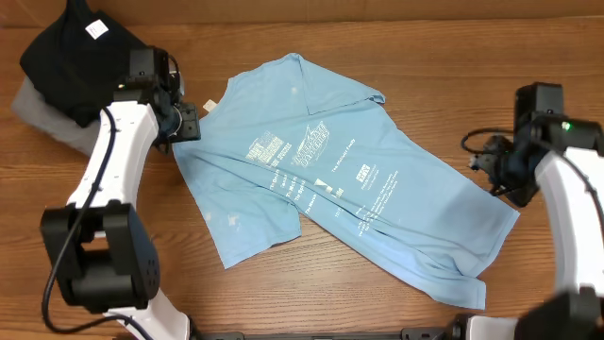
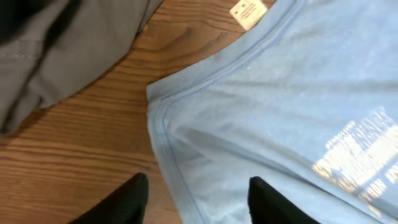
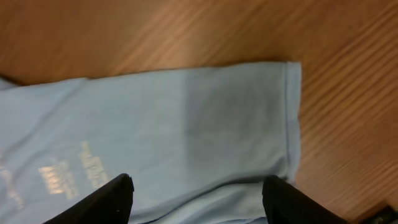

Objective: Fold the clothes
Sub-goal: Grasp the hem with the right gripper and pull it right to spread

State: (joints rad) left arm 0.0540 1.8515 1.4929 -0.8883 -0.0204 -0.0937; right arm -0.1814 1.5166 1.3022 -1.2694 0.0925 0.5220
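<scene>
Sky-blue T-shirt (image 1: 340, 179): lay spread, print up, mid-table (image 1: 425, 57).
Right jaws: parted, empty, over the hem corner.
Left jaws: parted, empty, over the shirt's edge near the neck tag (image 2: 247, 12).
Black garment (image 1: 75, 57): atop grey garment (image 1: 42, 118), far left.

The worktop (image 1: 396, 38) is brown wood with a clear grain running along it, and it shows in each view. A paler tan strip (image 1: 377, 8) lines its far edge. The light is even, with soft shadows.
</scene>
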